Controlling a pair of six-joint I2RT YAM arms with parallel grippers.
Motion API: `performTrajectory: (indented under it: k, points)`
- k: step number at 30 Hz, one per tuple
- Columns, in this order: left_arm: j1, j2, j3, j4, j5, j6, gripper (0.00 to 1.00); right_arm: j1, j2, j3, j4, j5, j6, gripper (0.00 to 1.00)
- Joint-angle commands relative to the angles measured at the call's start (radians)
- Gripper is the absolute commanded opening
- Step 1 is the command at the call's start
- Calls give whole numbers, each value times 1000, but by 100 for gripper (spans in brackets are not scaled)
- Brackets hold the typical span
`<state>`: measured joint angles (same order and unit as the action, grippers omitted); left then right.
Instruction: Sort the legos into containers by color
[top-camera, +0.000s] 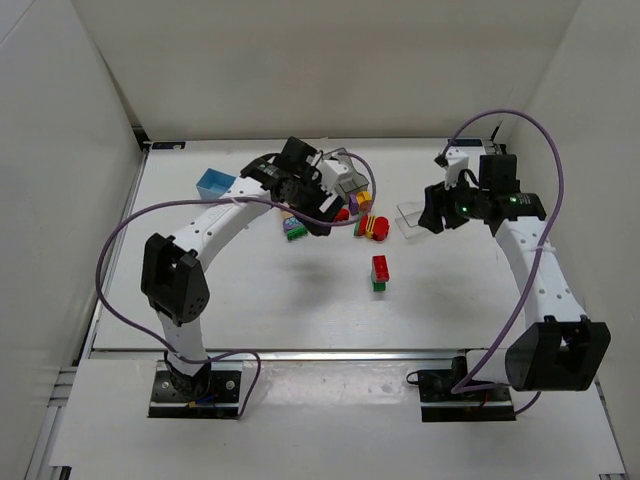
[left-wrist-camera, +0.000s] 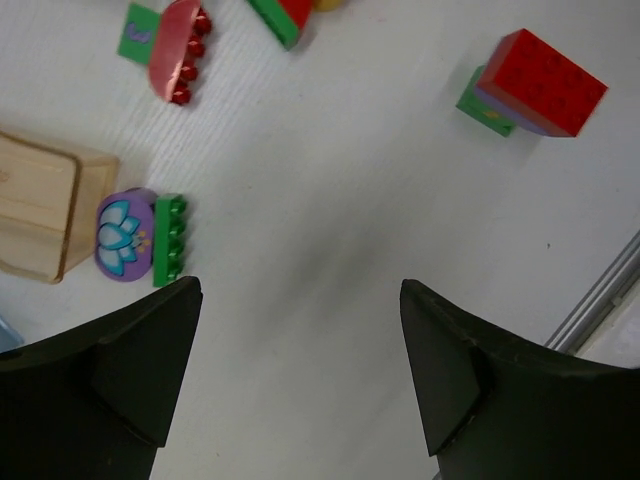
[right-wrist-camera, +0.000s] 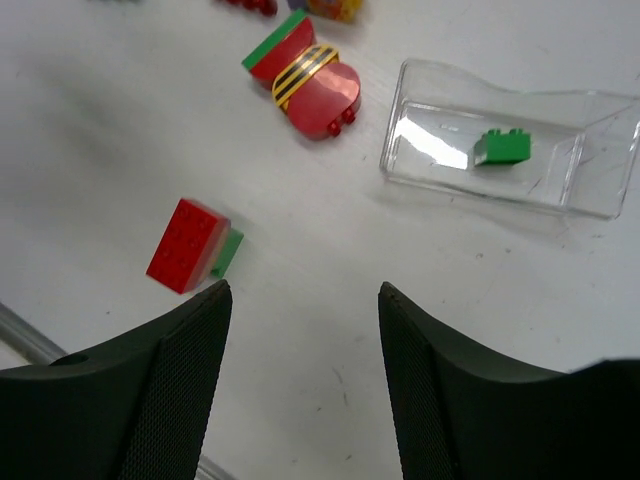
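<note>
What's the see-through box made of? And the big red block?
The see-through box looks like thin clear plastic: it glints, and the table shows through. The red block looks like hard, smooth plastic, slightly shiny, with moulded bumps on top.

Top camera fixed high behind me, looking down and forward over the whole table (top-camera: 300, 300), my left wrist camera close above the table's middle, facing down, my right wrist camera equally close over the right side, the red-on-green brick (top-camera: 380, 272) shared by all 3 views
</note>
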<state>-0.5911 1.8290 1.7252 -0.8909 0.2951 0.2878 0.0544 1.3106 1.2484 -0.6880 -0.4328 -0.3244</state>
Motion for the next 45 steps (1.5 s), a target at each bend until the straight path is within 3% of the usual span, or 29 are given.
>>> performTrajectory:
  k: [1,4,6,8,11,13,15,16,20,25,31,45]
  points:
    - [-97,-31,25,0,62,46,93,-7,-97,-38,-76,-12,-42,65]
    - [-171,-21,60,-12,26,42,96,-13,-131,-86,-99,50,-53,65]
    - [-216,39,180,-88,-29,15,94,-10,-157,-107,-120,92,-32,64]
    - [-234,52,217,-98,-82,-65,94,-22,-198,-121,-142,28,-45,64]
    - [-245,44,203,-79,-256,-212,95,21,-232,-132,-133,-31,-4,61]
    - [-219,33,168,-71,-507,-277,97,127,-191,-101,-151,49,117,59]
    - [-187,0,131,-56,-575,-389,99,168,-177,-90,-127,61,242,59]
    - [-150,-16,90,-51,-624,-416,99,192,-172,-99,-102,137,290,59]
    - [-52,-68,25,-54,-681,-518,99,395,-114,-101,-99,230,439,61]
    - [51,-102,1,-54,-729,-542,100,415,-15,-90,-125,287,579,60]
    - [164,-129,-19,-45,-734,-538,99,478,88,-60,-111,410,633,58]
    - [244,-166,-61,-37,-712,-535,99,527,228,-15,-68,513,608,58]
